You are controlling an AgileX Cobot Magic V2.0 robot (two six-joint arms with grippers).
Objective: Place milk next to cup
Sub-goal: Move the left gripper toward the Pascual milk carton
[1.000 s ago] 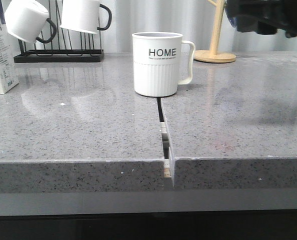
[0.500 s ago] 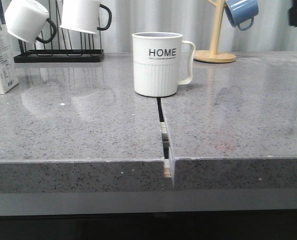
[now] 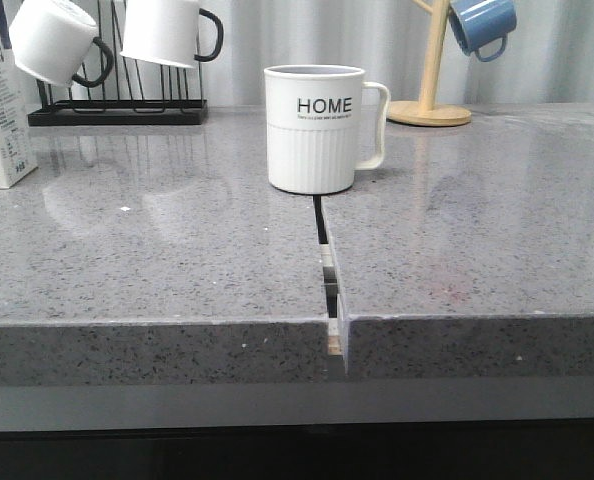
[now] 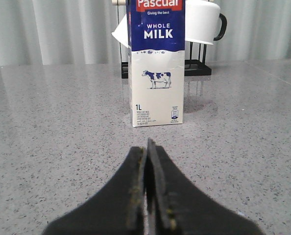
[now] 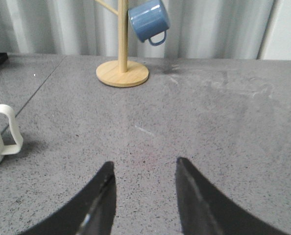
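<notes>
The milk carton [image 4: 156,63] stands upright on the grey counter, white with a dark blue top reading "WHOLE MILK" and a cow picture. In the front view only its edge [image 3: 2,110] shows at the far left. The white "HOME" cup [image 3: 317,128] stands mid-counter, handle to the right; its handle [image 5: 8,129] shows in the right wrist view. My left gripper [image 4: 146,147] is shut and empty, a short way in front of the carton. My right gripper [image 5: 144,166] is open and empty above bare counter, right of the cup. Neither gripper shows in the front view.
A black rack [image 3: 117,105] with two white black-handled mugs [image 3: 162,30] stands at the back left, behind the carton. A wooden mug tree [image 3: 432,60] with a blue mug [image 3: 482,25] stands at the back right. A seam [image 3: 327,270] splits the counter in front of the cup.
The right arm, which filled the front view's top right corner a second ago, has drawn out of that view, uncovering the blue mug. Cup and carton have not moved.
</notes>
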